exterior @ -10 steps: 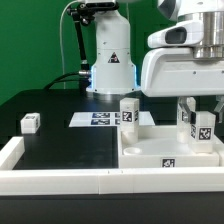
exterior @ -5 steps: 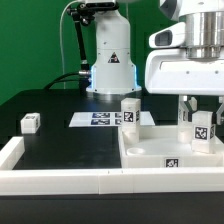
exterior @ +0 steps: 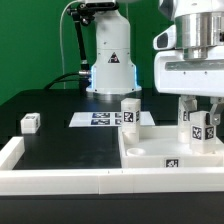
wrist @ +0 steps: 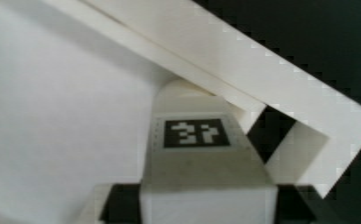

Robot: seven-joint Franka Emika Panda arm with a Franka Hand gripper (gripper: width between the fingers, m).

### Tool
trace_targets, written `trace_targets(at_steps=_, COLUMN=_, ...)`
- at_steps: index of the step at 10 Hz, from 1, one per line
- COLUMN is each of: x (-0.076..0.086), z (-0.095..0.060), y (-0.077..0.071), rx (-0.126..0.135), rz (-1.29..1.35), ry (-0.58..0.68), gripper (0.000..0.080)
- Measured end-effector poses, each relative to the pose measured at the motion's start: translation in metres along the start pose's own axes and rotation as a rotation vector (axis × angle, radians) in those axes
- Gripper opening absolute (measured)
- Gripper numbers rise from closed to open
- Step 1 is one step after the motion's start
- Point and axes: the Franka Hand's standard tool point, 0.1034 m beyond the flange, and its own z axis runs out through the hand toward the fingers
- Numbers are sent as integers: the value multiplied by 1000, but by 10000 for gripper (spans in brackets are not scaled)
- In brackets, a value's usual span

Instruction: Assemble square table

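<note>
The square table slab (exterior: 150,152) lies tray-like at the exterior view's right, with a tag on its front side. One white leg post (exterior: 129,112) stands upright at its far left corner. My gripper (exterior: 203,118) is shut on a second tagged leg post (exterior: 204,130), which stands upright at the slab's right corner. In the wrist view this leg post (wrist: 198,135) fills the space between my gripper's (wrist: 209,205) dark pads, above the white slab (wrist: 52,100). A third leg post (exterior: 29,122) lies loose on the black table at the left.
The marker board (exterior: 100,119) lies flat behind the slab, in front of the arm's base (exterior: 110,70). A long low white wall (exterior: 60,180) borders the front and left of the work area.
My gripper's body has turned, still on the right leg post. The slab and its far left post have shifted slightly to the exterior view's right; the loose post has not moved.
</note>
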Motion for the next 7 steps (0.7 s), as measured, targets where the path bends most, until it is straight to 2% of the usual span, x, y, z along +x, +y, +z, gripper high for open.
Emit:
trace_targets(at_steps=6, x=6, z=0, y=1, rx=5, rz=322, ry=-37, gripper=294)
trace_targets(at_steps=7, x=6, z=0, y=1, rx=5, rz=350, ry=-38, gripper=376)
